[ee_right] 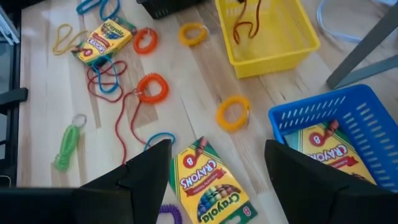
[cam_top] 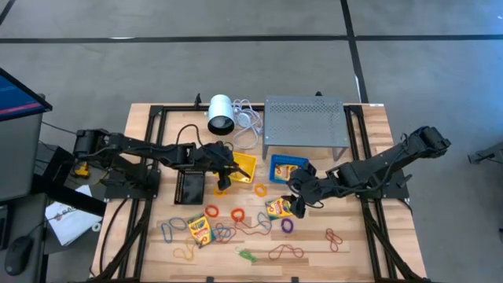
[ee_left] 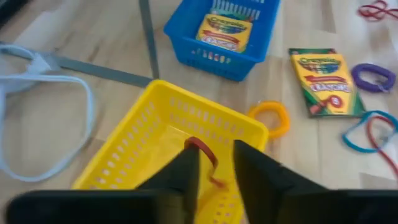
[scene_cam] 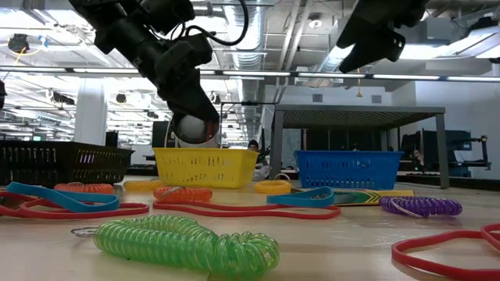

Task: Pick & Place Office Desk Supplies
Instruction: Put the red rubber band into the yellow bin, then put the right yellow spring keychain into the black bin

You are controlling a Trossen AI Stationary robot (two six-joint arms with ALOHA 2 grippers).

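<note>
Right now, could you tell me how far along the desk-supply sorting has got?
Done: one crayon box lies in the blue tray. In hand: the left gripper holds a red band over the yellow tray. The right gripper hangs open above a crayon box on the table. Left: another crayon box, plus many bands and coil rings on the table.

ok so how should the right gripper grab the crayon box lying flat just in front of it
Come straight down on the flat yellow-and-green crayon box and pinch its two long edges. It lies face up on the wooden table, and the open right gripper already hovers over it.
</note>
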